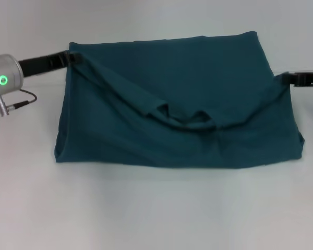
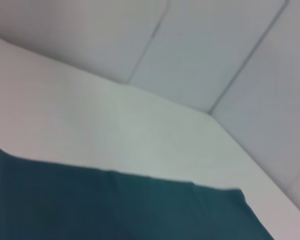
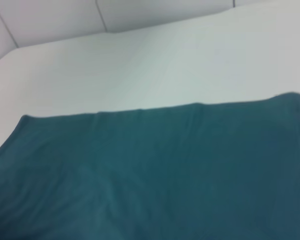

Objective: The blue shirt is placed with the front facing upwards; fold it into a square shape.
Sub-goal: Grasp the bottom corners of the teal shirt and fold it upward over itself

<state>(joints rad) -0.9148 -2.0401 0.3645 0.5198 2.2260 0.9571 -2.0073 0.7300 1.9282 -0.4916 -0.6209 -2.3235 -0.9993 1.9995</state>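
Observation:
The blue shirt (image 1: 198,67) lies across the middle of the white table (image 1: 156,213), doubled over itself. One layer is raised and sags between my two grippers, with the collar (image 1: 190,121) hanging at the low point of the sag. My left gripper (image 1: 73,57) is shut on the cloth at the shirt's far left corner. My right gripper (image 1: 288,78) is shut on the cloth at the right edge. The left wrist view shows the teal fabric (image 2: 115,210) and the right wrist view shows a flat layer of the shirt (image 3: 155,170); neither shows fingers. No lettering shows.
My left arm's silver wrist with a green light (image 1: 4,78) and a small cable (image 1: 18,103) sits at the left edge. Pale panelled walls (image 2: 215,45) rise behind the table's far edge. Bare white tabletop stretches in front of the shirt.

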